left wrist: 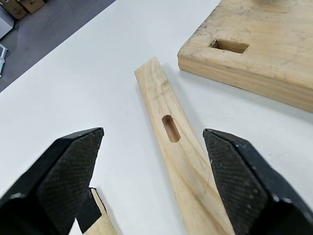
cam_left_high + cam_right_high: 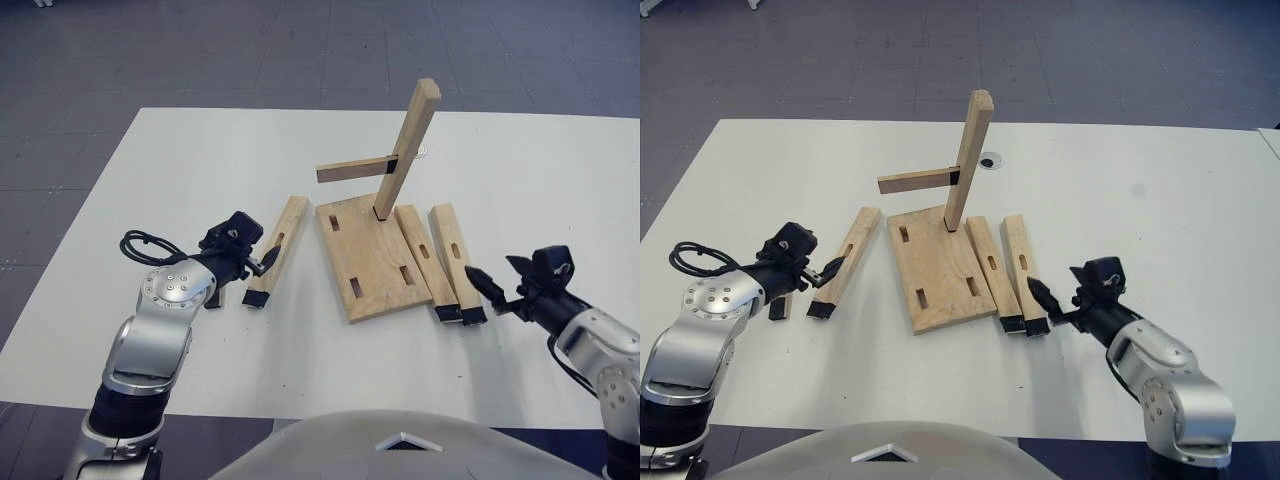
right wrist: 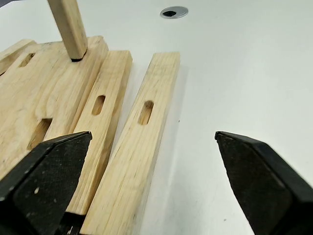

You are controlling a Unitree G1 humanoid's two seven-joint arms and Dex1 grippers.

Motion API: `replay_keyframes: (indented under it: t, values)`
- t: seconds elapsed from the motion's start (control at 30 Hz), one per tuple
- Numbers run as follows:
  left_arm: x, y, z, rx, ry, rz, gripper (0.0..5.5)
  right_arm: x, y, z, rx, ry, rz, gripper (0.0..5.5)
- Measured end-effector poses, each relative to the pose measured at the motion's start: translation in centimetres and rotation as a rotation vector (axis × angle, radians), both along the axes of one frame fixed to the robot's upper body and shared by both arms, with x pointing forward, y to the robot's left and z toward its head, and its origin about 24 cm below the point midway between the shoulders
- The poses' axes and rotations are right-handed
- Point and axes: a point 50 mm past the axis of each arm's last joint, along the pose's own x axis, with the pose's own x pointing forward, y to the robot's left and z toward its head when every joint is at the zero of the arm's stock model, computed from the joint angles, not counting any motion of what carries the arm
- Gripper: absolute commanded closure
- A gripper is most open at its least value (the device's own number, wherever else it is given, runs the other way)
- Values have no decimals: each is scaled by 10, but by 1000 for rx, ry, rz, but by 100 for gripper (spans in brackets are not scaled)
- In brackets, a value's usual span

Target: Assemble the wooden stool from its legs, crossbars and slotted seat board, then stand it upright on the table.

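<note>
The slotted seat board [image 2: 365,262] lies flat mid-table. One leg [image 2: 410,148] stands upright in its far slot, with a crossbar [image 2: 350,171] sticking out from it toward the left. Two more legs [image 2: 424,258] [image 2: 456,260] lie side by side just right of the board. Another leg [image 2: 278,246] lies left of it, and a short black-tipped piece [image 1: 101,220] lies beside that one. My left gripper [image 2: 266,260] hangs open over the left leg's near part [image 1: 171,147], fingers [image 1: 68,171] on either side. My right gripper [image 2: 497,274] is open just right of the outermost leg [image 3: 139,142].
The white table [image 2: 180,160] has broad bare room at the back left and far right. A small round cable hole [image 2: 987,161] sits behind the upright leg. The table's front edge runs close beneath both arms, with grey floor beyond.
</note>
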Motion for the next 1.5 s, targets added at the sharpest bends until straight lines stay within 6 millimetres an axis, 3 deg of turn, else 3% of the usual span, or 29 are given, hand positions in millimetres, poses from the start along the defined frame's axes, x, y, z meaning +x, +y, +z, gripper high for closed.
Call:
replay_keyframes:
  t: [0.3,0.6,1.03,1.2,1.5]
  values:
    - [0,-9,-2,-41,-4,9,173,-10,1,-17,-135,55,106,84]
    - [6,-18,-1,-64,-17,-9,173,5,-17,-21,-255,29,51,84]
    - [11,-18,-3,-70,-14,-13,173,6,-5,-23,-196,-6,13,84]
    - [12,-18,-4,-70,-12,-12,173,-1,-4,-36,-206,26,-13,176]
    - [13,-19,-4,-77,-16,-14,173,-4,-3,-42,-176,8,-38,340]
